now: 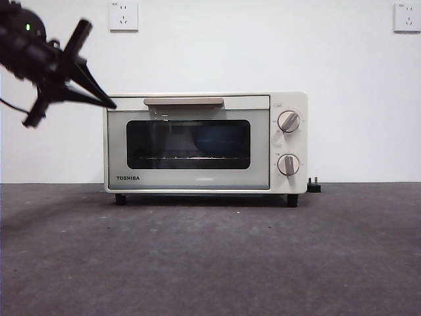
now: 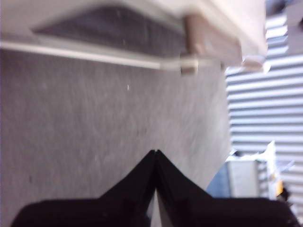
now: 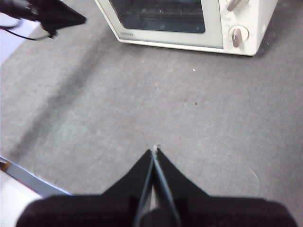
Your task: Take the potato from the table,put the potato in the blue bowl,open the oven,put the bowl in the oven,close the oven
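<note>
- Cream-white boxy Toshiba oven (image 1: 205,141), centre frame: door shut; rigid beige bar handle (image 1: 183,101) is the hold point.
- Left gripper (image 1: 99,99), upper left: jaws closed, empty.
- Right gripper (image 3: 155,152): jaws closed, empty.

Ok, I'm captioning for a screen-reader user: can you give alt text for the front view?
A cream Toshiba oven stands on a dark grey table, its door closed, something blue dimly visible through the glass. The left gripper, jaws shut, hangs by its upper left corner.
</note>
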Available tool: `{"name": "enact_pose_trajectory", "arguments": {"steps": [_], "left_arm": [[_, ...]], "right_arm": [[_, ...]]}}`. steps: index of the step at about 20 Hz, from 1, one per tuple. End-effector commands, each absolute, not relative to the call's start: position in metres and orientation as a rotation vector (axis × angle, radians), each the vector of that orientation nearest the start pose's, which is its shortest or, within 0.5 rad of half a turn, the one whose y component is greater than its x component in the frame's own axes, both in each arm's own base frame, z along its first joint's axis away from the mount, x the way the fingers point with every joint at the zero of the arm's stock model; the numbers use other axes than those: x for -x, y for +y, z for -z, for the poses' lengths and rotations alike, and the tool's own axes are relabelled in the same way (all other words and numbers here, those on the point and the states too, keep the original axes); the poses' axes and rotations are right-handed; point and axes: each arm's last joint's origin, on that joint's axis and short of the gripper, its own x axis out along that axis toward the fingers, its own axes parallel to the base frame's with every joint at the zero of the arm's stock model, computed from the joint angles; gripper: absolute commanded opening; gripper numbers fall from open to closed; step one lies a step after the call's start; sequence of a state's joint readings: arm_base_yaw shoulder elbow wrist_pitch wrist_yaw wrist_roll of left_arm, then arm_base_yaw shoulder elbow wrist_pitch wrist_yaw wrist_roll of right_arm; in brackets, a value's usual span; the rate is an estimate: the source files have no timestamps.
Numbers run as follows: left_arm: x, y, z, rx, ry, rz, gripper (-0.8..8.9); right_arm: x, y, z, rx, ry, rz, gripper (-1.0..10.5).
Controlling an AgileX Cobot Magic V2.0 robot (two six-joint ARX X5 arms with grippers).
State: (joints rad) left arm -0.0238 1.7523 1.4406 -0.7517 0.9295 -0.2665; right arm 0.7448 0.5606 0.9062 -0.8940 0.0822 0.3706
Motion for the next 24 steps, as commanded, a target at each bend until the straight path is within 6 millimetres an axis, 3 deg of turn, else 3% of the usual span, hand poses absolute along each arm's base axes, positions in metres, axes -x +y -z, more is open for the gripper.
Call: {"name": "enact_pose_trajectory", "arguments": {"steps": [1,6,8,12,15,19,24], "left_arm": [[-0.331,-0.039,-0.302,0.515,1.037,0.785,-0.06],[-0.249,-0.051,-0.388,0.297,0.773,0.729,-0.05],[-0.215,-0.052,-0.412,0.224,0.665,0.686,-0.04],[-0.145,-0.043,-0.445,0.138,0.47,0.594,-0.04],[-0.106,-0.035,-0.457,0.127,0.359,0.606,-0.04],[-0.083,-0.03,-0.463,0.121,0.293,0.612,-0.04],[-0.095,-0.032,-0.46,0.124,0.327,0.609,-0.04]], "right_arm": [[-0.067,0.059,-0.33,-0.121,0.634,-0.53,-0.1],[-0.066,0.057,-0.327,-0.104,0.668,-0.521,-0.1],[-0.065,0.056,-0.325,-0.092,0.688,-0.516,-0.1],[-0.062,0.054,-0.32,-0.061,0.748,-0.499,-0.1],[-0.059,0.051,-0.316,-0.034,0.803,-0.483,-0.1],[-0.056,0.048,-0.311,-0.002,0.864,-0.465,-0.1],[-0.053,0.045,-0.307,0.022,0.911,-0.45,-0.1]]}}
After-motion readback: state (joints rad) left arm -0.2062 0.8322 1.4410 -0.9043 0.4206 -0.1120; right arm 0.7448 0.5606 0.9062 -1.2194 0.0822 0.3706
